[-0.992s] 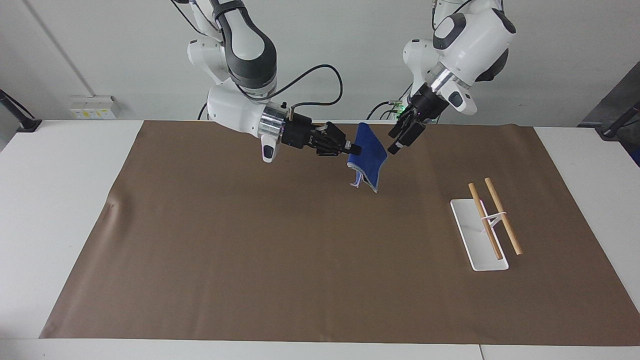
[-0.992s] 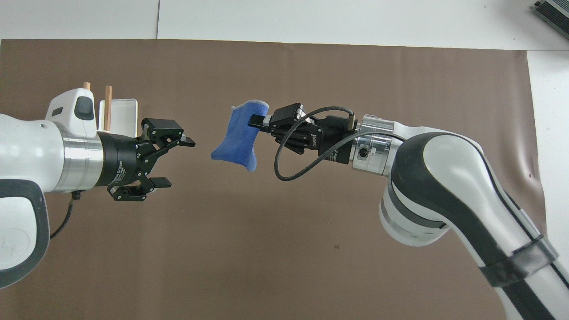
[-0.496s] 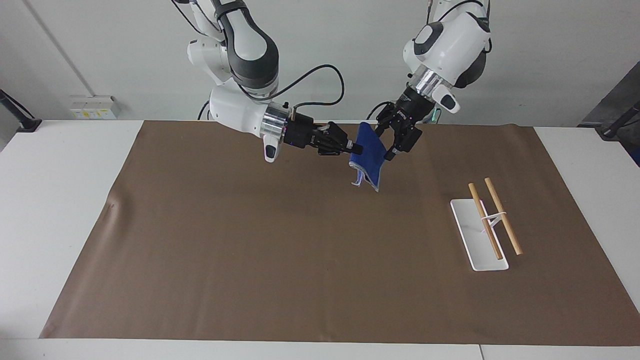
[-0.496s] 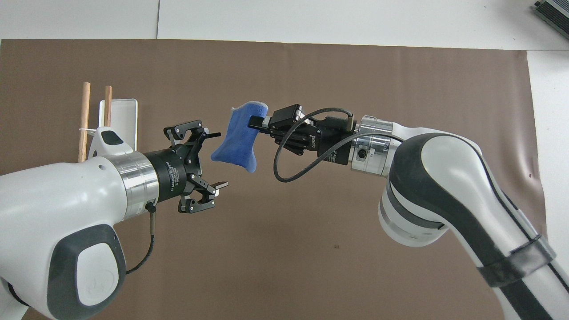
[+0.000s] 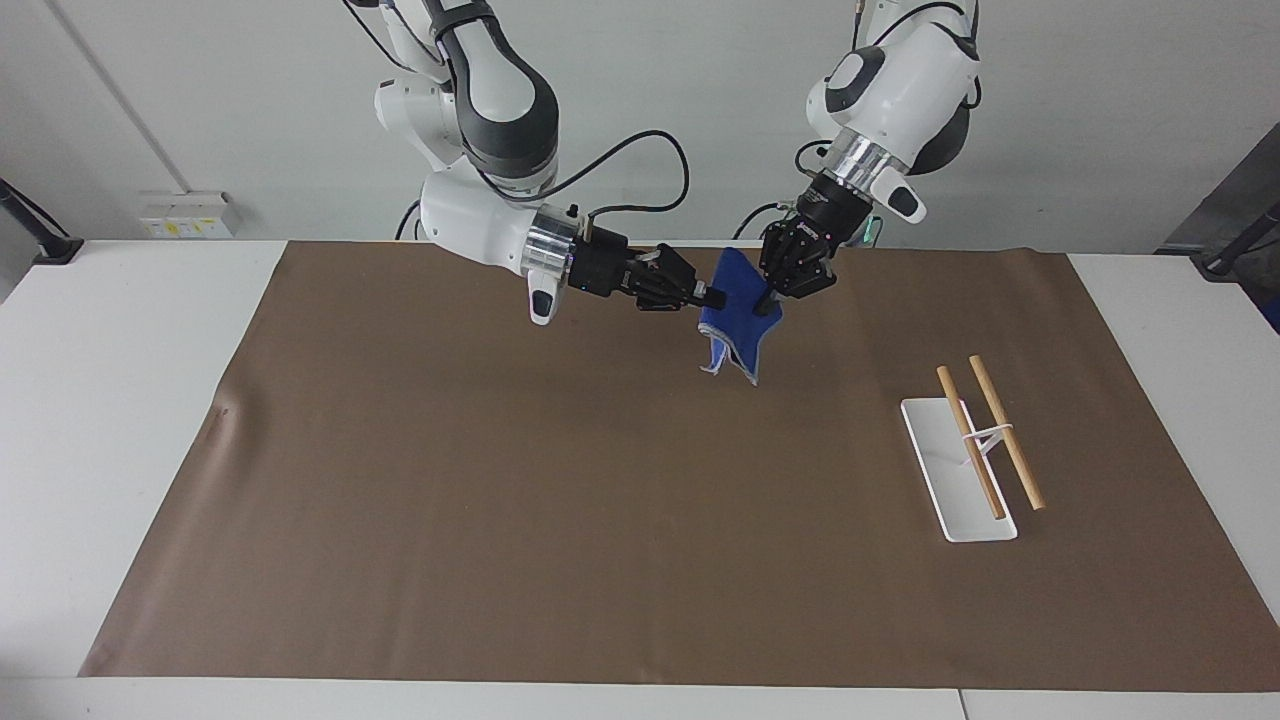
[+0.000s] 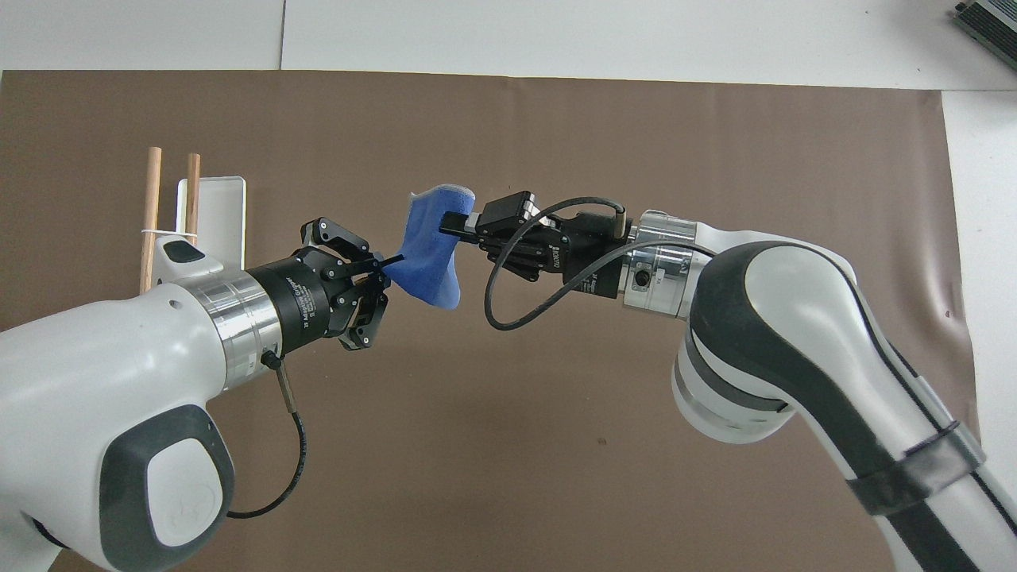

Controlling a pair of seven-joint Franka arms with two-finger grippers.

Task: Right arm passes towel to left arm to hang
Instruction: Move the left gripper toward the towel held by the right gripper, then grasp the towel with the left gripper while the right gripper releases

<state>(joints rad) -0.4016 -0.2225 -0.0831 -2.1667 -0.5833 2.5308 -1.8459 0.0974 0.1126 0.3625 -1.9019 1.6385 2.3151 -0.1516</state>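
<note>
Hanging in the air over the brown-papered tabletop [image 5: 500,500], the small royal-blue terry towel [image 5: 738,310] is pinched from both ends. The right arm's black claw [image 5: 712,296] grips its edge at nine o'clock in the facing view, and the left arm's black claw [image 5: 770,300] is clamped on its edge at three o'clock. Toward the left arm's end stands a white rack with two wooden rods [image 5: 985,450].

A brown mat [image 5: 560,520] covers most of the white table [image 5: 120,330]. A white rectangular tray [image 5: 945,480] lies flat on the mat toward the left arm's end. Two wooden rods [image 5: 1005,432] stand parallel over the tray, slanted, joined midway by a white bracket [image 5: 985,435]. A white wall socket box [image 5: 185,213] sits on the wall.
</note>
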